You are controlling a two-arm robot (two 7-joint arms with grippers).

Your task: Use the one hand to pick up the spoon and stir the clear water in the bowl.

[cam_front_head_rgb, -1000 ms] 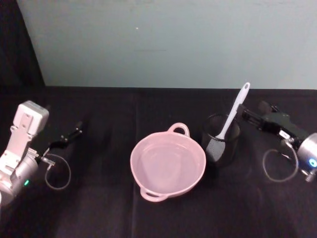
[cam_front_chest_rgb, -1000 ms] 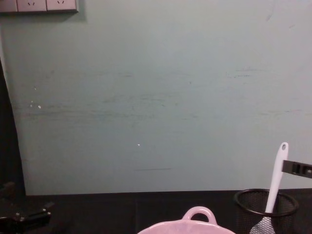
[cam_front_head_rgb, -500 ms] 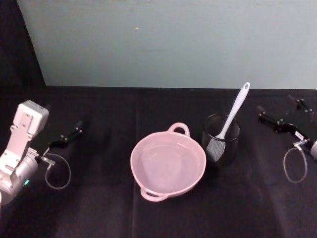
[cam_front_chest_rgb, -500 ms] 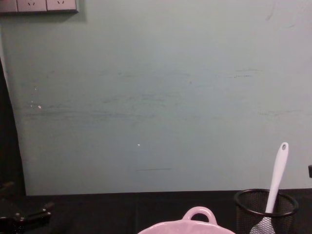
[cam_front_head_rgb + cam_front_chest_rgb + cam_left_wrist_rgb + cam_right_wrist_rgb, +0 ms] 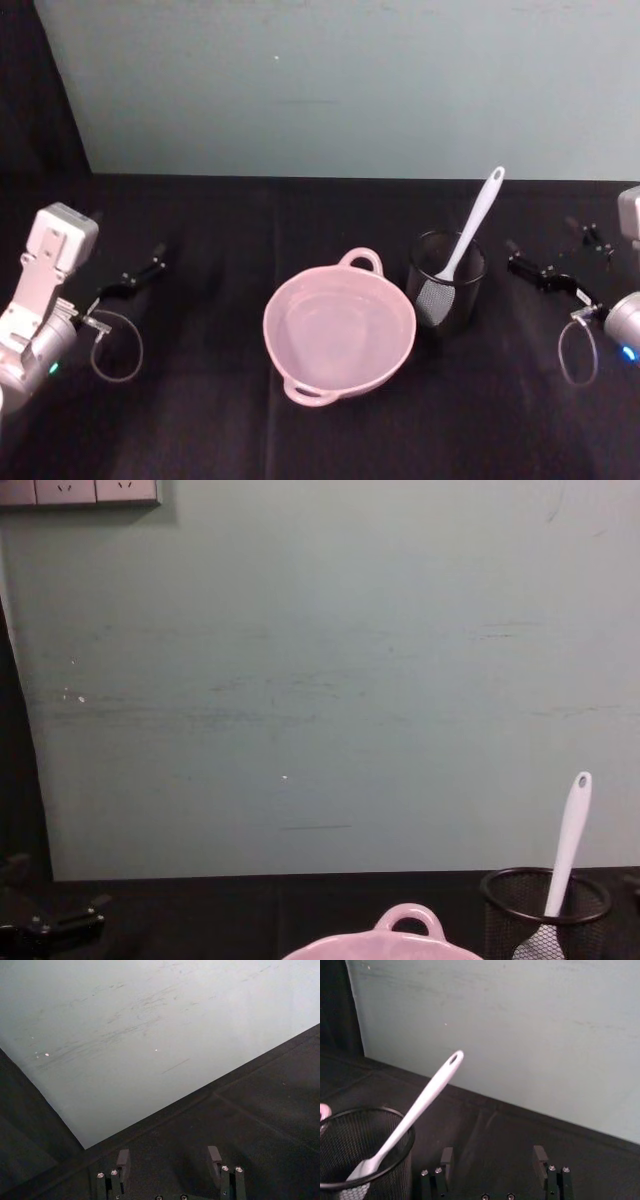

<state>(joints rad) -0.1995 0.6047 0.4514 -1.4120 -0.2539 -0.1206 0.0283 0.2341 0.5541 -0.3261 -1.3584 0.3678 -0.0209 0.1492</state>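
- The right hand (image 5: 560, 262) hovers low over the black table (image 5: 200, 420), fingers (image 5: 447, 1157) spread apart and holding nothing, apparently lined up to approach the spoon.
- Just ahead of it stands a black wire-mesh cup (image 5: 446, 292); the white spoon (image 5: 470, 232) rests blade-down inside, its handle leaning up and out over the rim, likely so the hand can pinch it.
- Beyond the cup, touching or nearly so, sits the pale pink bowl (image 5: 339, 328); its clear water is hard to make out.
- Farthest away, the left hand (image 5: 135, 278) idles, fingers apart.
- The spoon's blade is veiled by mesh; the chest view cuts off the bowl's lower part.
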